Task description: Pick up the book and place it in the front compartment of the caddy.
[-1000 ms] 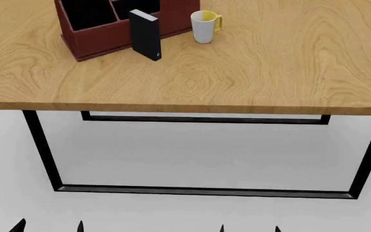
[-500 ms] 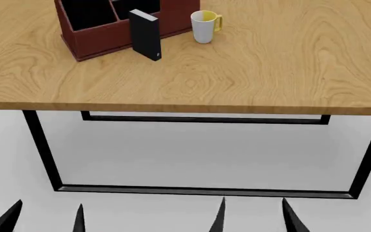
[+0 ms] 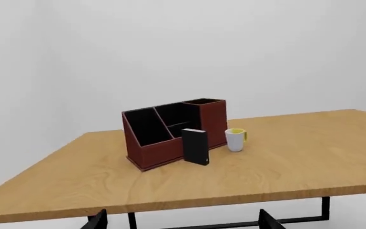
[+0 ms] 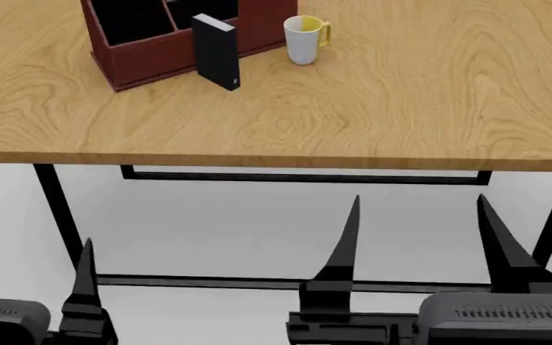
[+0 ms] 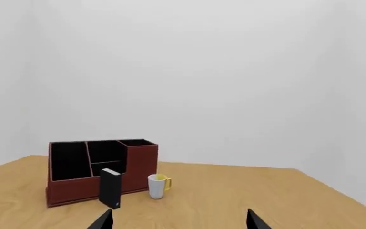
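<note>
Approach is the step in hand. The book [image 4: 216, 52] stands upright near the table's [image 4: 372, 122] far left corner, just before the caddy [image 4: 152, 54]. Both the left gripper [image 4: 26, 277] and right gripper [image 4: 418, 233] are spread, empty, below the near edge. The book's narrow sides should be pinched, with the mug [image 4: 303, 39] avoided.

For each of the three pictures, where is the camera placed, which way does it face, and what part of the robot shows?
Head view: above, looking down on the table; both open end effectors, left and right, rise below its edge.
Left wrist view: faces the caddy across the table; fingertips show.
Right wrist view: faces the same caddy; fingertips show.
All three share the book and mug.
</note>
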`<state>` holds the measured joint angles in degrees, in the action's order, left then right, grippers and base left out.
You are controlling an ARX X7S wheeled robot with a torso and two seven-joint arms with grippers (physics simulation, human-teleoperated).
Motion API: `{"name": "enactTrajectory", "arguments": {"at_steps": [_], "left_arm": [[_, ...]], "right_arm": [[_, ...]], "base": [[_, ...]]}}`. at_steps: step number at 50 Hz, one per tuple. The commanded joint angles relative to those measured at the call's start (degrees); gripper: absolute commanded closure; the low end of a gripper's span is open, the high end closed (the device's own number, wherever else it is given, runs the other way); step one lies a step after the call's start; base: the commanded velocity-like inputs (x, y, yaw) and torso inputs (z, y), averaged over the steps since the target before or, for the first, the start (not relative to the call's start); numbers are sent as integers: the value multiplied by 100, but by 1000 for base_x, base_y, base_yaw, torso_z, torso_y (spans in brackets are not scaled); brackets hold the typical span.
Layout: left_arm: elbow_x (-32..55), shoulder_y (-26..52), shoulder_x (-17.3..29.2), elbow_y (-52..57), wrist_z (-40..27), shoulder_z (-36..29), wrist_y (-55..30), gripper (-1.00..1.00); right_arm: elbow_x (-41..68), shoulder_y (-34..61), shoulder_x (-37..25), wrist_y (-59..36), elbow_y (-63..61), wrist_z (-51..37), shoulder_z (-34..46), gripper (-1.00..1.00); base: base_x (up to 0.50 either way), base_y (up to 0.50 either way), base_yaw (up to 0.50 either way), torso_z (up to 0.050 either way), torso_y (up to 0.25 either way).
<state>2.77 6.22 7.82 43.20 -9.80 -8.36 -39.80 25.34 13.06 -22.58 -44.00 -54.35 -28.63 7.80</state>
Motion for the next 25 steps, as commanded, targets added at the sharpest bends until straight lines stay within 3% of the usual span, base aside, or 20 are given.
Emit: {"name": "enactTrajectory", "arguments": {"at_steps": [1, 7, 11, 13, 25], "left_arm": [[-72, 343, -8, 1538, -76, 156, -1533, -100], [425, 409, 320, 1678, -589, 87, -1617, -100], [2324, 595, 1452, 1677, -2363, -74, -1309, -100], [2799, 684, 1761, 1673, -2847, -185, -1188, -100], [3308, 848, 2160, 1606, -3398, -390, -941, -100]], "right_arm": [[2659, 1592, -2074, -331, -560, -3334, 1188, -100], [3263, 2332, -2626, 202, -558, -4136, 2009, -100], [3454, 2675, -2854, 438, -555, -4429, 2423, -100], [3474, 2762, -2915, 512, -550, -4487, 2571, -100], [3505, 3059, -2992, 698, -507, -4535, 2907, -100]], "base": [[0, 0, 0, 0, 0], [0, 0, 0, 0, 0], [92, 27, 0, 0, 0], [234, 80, 0, 0, 0], [328, 84, 0, 0, 0]]}}
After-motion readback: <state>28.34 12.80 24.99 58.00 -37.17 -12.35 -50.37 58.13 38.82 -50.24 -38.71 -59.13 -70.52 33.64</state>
